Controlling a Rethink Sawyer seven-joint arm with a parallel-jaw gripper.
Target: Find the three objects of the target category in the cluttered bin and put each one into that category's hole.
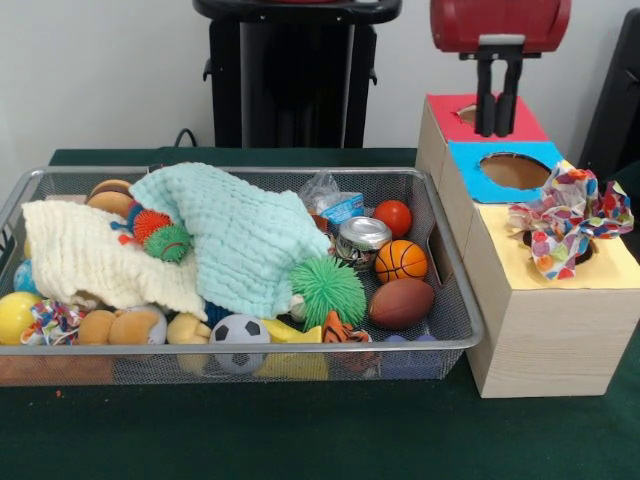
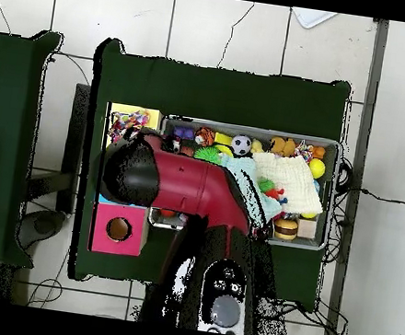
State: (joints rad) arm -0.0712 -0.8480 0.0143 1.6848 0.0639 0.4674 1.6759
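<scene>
A spotted fabric piece (image 1: 568, 220) is seen draped over the hole (image 1: 560, 250) in the yellow top of the pale wooden box (image 1: 545, 325), its long axis running roughly side to side across the opening in the front view, ruffled ends splayed toward both edges. The cloth is white, printed with red, blue, yellow and green spots, and is bunched into loose folds; part of it appears to dip into the hole, though how far cannot be judged. In the overhead view the same piece (image 2: 128, 126) is glimpsed on the yellow top beside the arm.

A second spotted piece (image 1: 52, 322), knotted and crumpled, is lodged in the near left corner of the wire-mesh bin (image 1: 455, 335), between a yellow ball (image 1: 14, 316) and a tan plush toy (image 1: 125, 325). A mint cloth (image 1: 240, 235) and a cream cloth (image 1: 85, 255) are spread over the clutter.

The gripper (image 1: 497, 128) is held above the blue-topped box, its two dark fingers (image 1: 510, 100) hanging parted and clamped on nothing.

No writing can be read on the silver can (image 1: 361, 238) or elsewhere.
</scene>
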